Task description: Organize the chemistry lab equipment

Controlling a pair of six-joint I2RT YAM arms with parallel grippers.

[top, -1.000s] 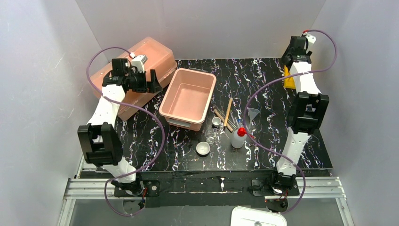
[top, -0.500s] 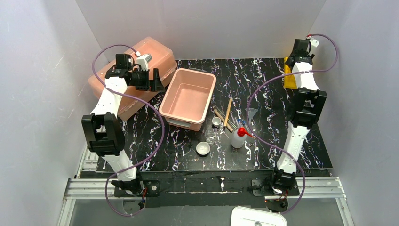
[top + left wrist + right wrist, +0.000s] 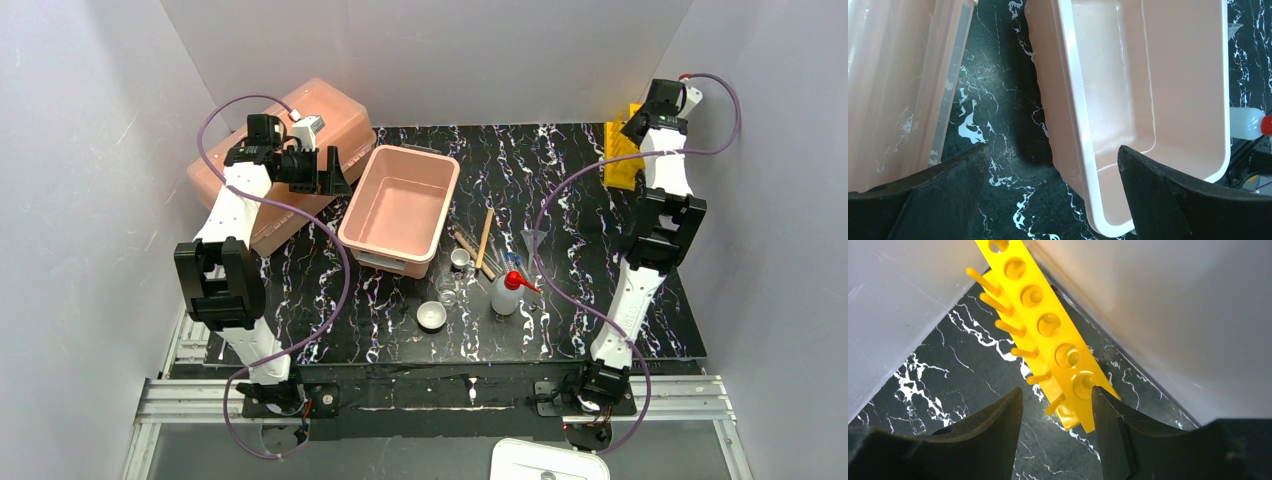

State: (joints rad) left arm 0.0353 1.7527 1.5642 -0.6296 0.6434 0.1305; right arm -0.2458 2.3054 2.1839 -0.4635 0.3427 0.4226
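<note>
— What do you see at the far left?
— You have a large pink lidded box (image 3: 300,130) there, tilted, on the black marbled table (image 3: 400,320).
— And beside it?
— To its right, an open pink tub (image 3: 400,205), just apart.

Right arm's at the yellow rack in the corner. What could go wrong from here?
1. The right gripper straddles only the near end of the yellow rack; a lift from that end may let the long rack swing or slip.
2. The rack sits tight against the wall, so it may scrape while being pulled out.
3. Carrying it back passes the clear funnel and squeeze bottle, which look easy to topple.
</note>
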